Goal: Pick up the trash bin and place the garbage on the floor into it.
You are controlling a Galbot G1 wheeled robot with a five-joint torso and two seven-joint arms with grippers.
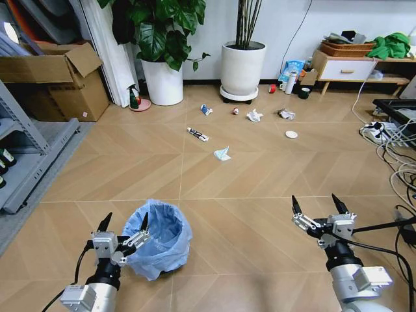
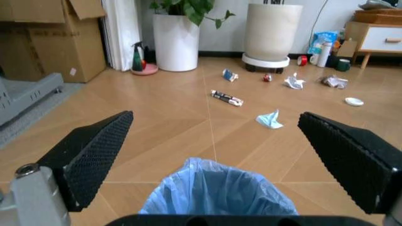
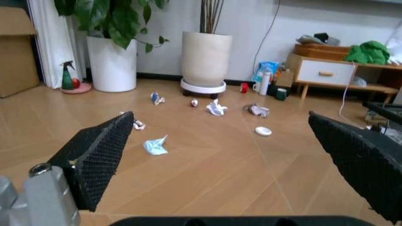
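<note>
The small round trash bin lined with crinkly light-blue plastic [image 1: 156,239] stands on the wooden floor [image 1: 247,214] by the left gripper [image 1: 124,225], jaws released; right gripper [image 1: 320,205] likewise released; scattered paper garbage [image 1: 223,154] lies well beyond.

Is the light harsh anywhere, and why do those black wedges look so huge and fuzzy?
Head view: soft, even light, faint shadow under the trash bin. Left wrist view: the left gripper sits near the lens, so its fingers loom large. Right wrist view: same for the right gripper; floor litter looks soft.

I see a light-blue bag lining the trash bin [image 1: 156,238], tan herringbone floor [image 1: 260,175], white crumpled paper [image 1: 254,116].
</note>
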